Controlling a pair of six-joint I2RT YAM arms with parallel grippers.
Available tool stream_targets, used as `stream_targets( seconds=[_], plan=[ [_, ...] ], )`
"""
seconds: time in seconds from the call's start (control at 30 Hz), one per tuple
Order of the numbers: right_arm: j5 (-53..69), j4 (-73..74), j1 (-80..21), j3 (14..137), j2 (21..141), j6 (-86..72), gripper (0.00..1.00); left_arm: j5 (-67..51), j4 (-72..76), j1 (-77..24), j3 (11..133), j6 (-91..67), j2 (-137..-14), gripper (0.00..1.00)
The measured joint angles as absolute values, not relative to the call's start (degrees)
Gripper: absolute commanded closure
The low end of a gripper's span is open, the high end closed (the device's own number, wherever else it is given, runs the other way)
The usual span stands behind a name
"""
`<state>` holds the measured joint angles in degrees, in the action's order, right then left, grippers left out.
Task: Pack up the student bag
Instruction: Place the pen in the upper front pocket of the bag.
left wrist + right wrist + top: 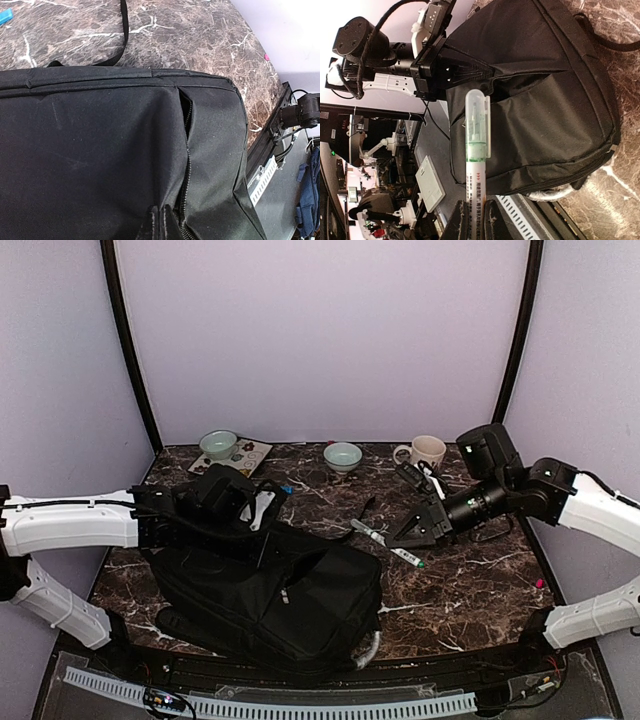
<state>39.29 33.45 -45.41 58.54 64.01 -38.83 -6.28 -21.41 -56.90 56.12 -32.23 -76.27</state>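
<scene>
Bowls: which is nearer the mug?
The centre bowl, just left of the mug; the other bowl sits in the back-left corner by a patterned card.

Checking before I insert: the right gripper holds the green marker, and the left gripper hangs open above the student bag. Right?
No. The left gripper is shut, pinching the student bag fabric beside its zipper, as the left wrist view shows. The right gripper does hold the green marker.

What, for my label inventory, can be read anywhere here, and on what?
On the marker in the right gripper: red chevrons and a line of small print, possibly Chinese, too blurred to read.
On the student bag: no text visible.
On the mug: none visible.
</scene>
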Motion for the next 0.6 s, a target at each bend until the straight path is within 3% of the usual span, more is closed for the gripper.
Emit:
stream_targets(
  seconds=[0.6],
  plan=[
    [43.44, 39.07, -50.3, 58.0, 66.94, -43.44, 1.0, -6.46, -18.5, -62.02, 60.75, -32.05, -81.93, 1.0]
  ],
)
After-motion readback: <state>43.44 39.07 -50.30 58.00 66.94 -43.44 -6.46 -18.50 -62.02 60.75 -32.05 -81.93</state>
